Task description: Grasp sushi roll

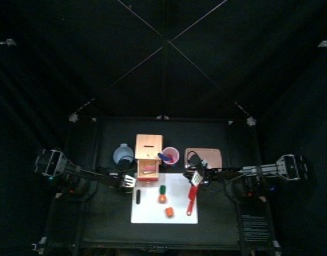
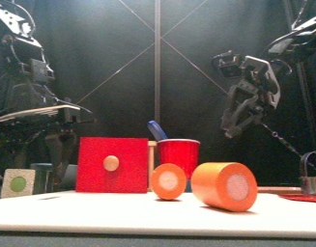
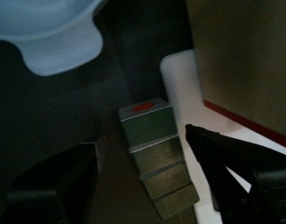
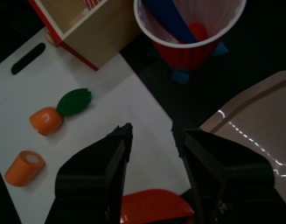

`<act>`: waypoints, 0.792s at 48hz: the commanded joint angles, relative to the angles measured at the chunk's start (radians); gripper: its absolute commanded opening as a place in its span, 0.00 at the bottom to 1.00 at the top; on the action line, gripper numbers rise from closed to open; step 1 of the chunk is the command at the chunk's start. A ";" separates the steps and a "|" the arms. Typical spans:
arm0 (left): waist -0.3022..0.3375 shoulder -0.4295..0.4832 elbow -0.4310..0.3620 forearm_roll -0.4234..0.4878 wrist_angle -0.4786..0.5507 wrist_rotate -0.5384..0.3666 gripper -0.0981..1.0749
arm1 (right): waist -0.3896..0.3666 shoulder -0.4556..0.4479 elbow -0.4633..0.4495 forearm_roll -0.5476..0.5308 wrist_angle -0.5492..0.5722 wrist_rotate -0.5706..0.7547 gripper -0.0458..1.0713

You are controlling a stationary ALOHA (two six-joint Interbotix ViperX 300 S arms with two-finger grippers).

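The sushi roll [image 3: 153, 144] is a dark green bar of several joined pieces with a red spot on one end. It lies beside the left edge of the white cutting board [image 1: 152, 208] and is hidden under the left gripper in the top view [image 1: 136, 197]. My left gripper [image 3: 151, 184] is open just above it, one jaw on each side, not touching it. My right gripper [image 4: 163, 175] is open and empty above the board's right part, hanging high in the front view [image 2: 238, 121].
On the board lie an orange cylinder [image 4: 26, 168], a carrot piece [image 4: 45, 120] with a green leaf [image 4: 73, 101] and a red tool [image 1: 193, 200]. Behind stand a red box [image 1: 152, 150], a red cup [image 4: 186, 31], a pale bowl [image 3: 58, 39] and a plate [image 1: 203, 157].
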 commanded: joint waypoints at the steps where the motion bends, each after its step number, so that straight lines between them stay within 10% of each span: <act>1: -0.009 -0.003 -0.003 -0.015 -0.003 -0.003 0.94 | -0.005 -0.017 -0.011 -0.002 -0.003 -0.002 0.75; 23: -0.060 -0.023 0.011 -0.032 0.002 0.014 0.72 | -0.025 -0.018 -0.015 0.000 -0.003 -0.002 0.75; 38: -0.092 -0.302 0.011 -0.003 0.021 0.193 0.70 | -0.026 -0.018 -0.018 0.003 -0.002 -0.002 0.75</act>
